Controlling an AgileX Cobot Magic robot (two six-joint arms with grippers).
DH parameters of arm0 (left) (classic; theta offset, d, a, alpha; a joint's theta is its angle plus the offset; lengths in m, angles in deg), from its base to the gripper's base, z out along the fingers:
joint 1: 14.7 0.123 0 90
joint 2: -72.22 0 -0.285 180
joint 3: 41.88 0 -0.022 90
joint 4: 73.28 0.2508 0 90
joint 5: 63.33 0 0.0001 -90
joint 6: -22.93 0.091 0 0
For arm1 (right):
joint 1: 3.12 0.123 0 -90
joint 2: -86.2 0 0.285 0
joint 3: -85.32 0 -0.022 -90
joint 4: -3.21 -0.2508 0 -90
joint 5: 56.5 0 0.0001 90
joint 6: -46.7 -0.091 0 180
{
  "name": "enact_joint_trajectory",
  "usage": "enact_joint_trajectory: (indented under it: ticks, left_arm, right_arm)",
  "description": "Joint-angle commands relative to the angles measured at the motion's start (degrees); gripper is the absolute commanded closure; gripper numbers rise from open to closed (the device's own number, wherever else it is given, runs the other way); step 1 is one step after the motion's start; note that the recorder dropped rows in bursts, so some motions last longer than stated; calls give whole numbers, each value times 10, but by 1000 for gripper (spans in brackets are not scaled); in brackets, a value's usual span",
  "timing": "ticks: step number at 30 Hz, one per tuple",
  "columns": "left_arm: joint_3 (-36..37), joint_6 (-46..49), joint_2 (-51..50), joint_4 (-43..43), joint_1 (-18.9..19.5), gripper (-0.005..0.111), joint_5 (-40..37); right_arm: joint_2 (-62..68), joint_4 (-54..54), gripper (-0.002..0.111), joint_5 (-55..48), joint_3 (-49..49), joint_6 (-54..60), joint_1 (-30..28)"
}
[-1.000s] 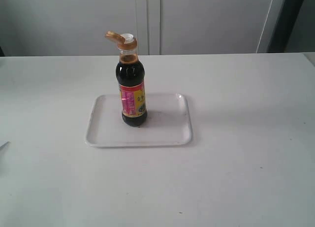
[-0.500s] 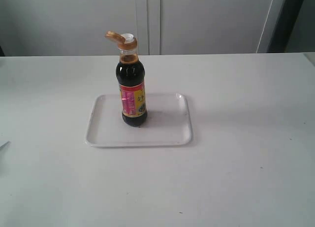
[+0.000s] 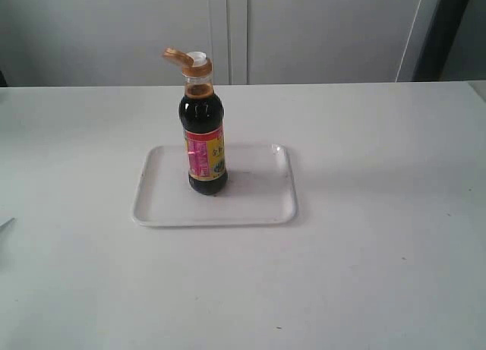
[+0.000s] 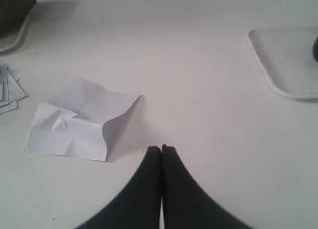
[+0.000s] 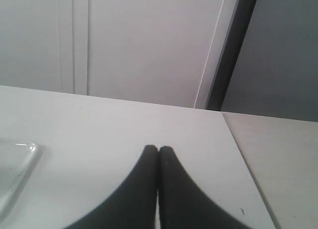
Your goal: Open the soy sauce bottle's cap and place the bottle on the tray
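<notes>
The soy sauce bottle [image 3: 205, 149] stands upright on the white tray [image 3: 254, 202] in the exterior view. Its golden-brown cap [image 3: 184, 60] is flipped open to the left, with the white spout showing. Neither arm appears in the exterior view. In the left wrist view my left gripper [image 4: 161, 148] is shut with nothing in it, over bare table, and a corner of the tray [image 4: 283, 65] lies well off to one side. In the right wrist view my right gripper [image 5: 158, 149] is shut and empty, with a tray corner [image 5: 20, 164] at the frame's edge.
A crumpled white paper sheet [image 4: 79, 119] lies on the table close to the left gripper, and more paper scraps [image 4: 7, 92] sit at the frame's edge. A white cabinet wall [image 3: 304, 31] stands behind the table. The table's side edge [image 5: 243, 164] runs near the right gripper.
</notes>
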Motion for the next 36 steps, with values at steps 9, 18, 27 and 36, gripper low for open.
enact_joint_trajectory:
  ticks: [9,18,27,36]
  left_arm:
    - [2,-3,2,-7,1,107,3]
    - [2,-3,2,-7,1,107,3]
    - [2,-3,2,-7,1,107,3]
    - [2,-3,2,-7,1,107,3]
  right_arm:
    - [-41,39,108,-18,8,-78,1]
    - [-198,61,108,-39,111,-120,1]
    - [-232,76,108,-59,173,-123,1]
    - [-232,90,108,2,233,-130,1]
